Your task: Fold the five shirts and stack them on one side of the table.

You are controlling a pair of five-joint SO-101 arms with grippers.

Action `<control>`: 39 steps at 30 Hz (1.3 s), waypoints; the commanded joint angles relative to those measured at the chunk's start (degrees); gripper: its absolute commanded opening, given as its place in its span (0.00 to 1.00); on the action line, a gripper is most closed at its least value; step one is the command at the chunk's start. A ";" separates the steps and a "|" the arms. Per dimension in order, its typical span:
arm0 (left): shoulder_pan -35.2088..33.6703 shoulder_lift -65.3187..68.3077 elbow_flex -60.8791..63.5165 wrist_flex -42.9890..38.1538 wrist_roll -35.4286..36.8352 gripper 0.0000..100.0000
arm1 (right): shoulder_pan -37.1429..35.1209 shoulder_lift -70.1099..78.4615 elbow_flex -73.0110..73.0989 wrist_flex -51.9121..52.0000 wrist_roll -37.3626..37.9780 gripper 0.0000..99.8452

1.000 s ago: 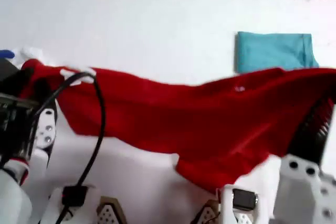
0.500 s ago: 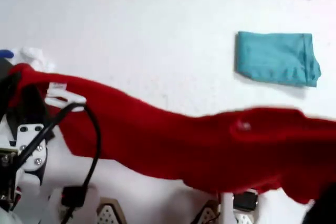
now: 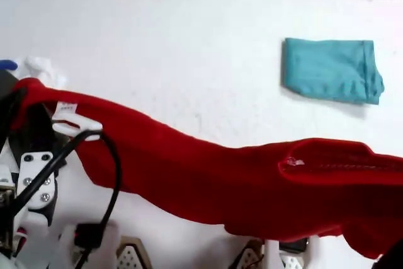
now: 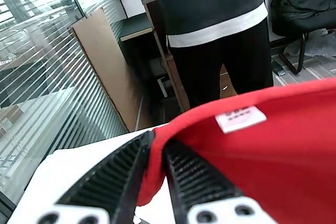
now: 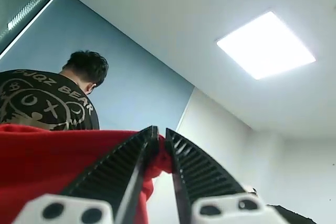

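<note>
Stretching across the near side of the tabletop (image 3: 189, 36), the red shirt (image 3: 239, 181) hangs lifted between both arms: the left claw (image 4: 157, 141) pinches one end beside the white label (image 4: 240, 118), and the right claw (image 5: 161, 132) pinches the opposite edge. A folded teal shirt (image 3: 332, 70) lies flat, farther back on the right.

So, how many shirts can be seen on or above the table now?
2. The red shirt hangs stretched across the near side; the folded teal shirt lies at the far right. White cloth at the left edge may be another, partly hidden.
</note>
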 commanded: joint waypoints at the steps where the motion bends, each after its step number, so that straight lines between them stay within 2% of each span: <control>1: 0.09 -0.09 -0.84 0.88 0.79 0.03 | 0.13 2.51 -0.53 0.75 0.53 0.02; 5: 0.26 0.35 -0.13 0.79 0.97 0.03 | 0.31 2.86 -0.53 -1.01 0.62 0.02; 13: 0.26 -0.18 13.32 -1.23 4.40 0.03 | 0.31 3.12 0.00 -2.86 0.97 0.02; 20: 0.18 -1.23 13.41 0.09 5.45 0.03 | 0.31 5.23 -0.53 -4.35 1.05 0.02; 31: 0.00 -13.19 13.41 0.44 2.99 0.03 | 0.31 0.57 -0.18 -4.18 1.05 0.02; 35: -0.09 -13.01 13.93 0.00 1.23 0.03 | 0.31 4.18 0.09 -4.18 1.05 0.02; 39: -0.09 -7.30 16.75 -2.29 0.18 0.03 | 0.13 11.30 1.67 -4.09 0.97 0.02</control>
